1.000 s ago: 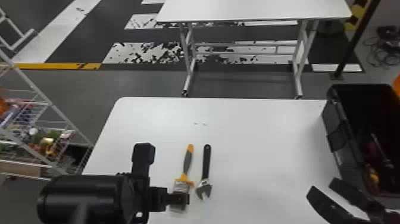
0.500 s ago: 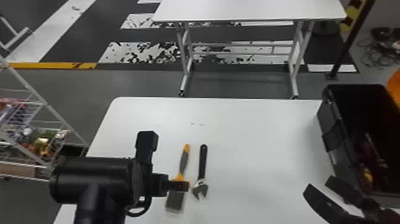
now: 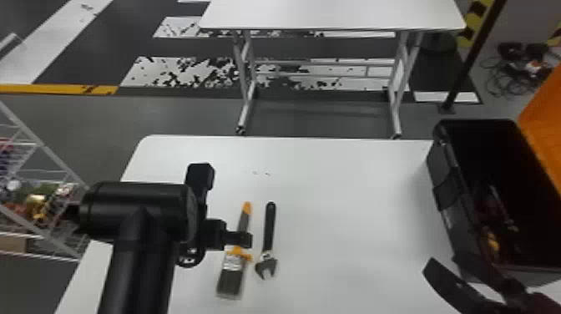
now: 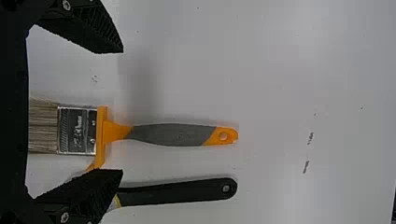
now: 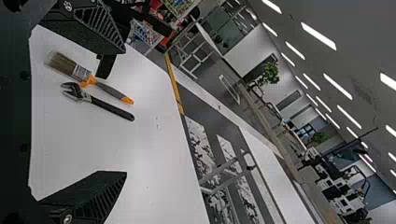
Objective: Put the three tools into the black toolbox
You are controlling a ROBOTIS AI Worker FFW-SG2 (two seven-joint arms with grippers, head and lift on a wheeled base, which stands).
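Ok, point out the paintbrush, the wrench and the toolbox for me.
Paintbrush [image 4: 173,135]: left wrist view, on its grey handle.
Wrench [image 3: 269,227]: head view, on its black handle.
Toolbox [image 3: 459,227]: head view, on its outer wall.

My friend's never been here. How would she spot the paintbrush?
Start with the white table and find the black toolbox on the robot's right. Well left of it, the brush lies beside a wrench. The brush is the left one, with a gray-and-orange handle and flat bristles; the wrench has a black handle and metal head.
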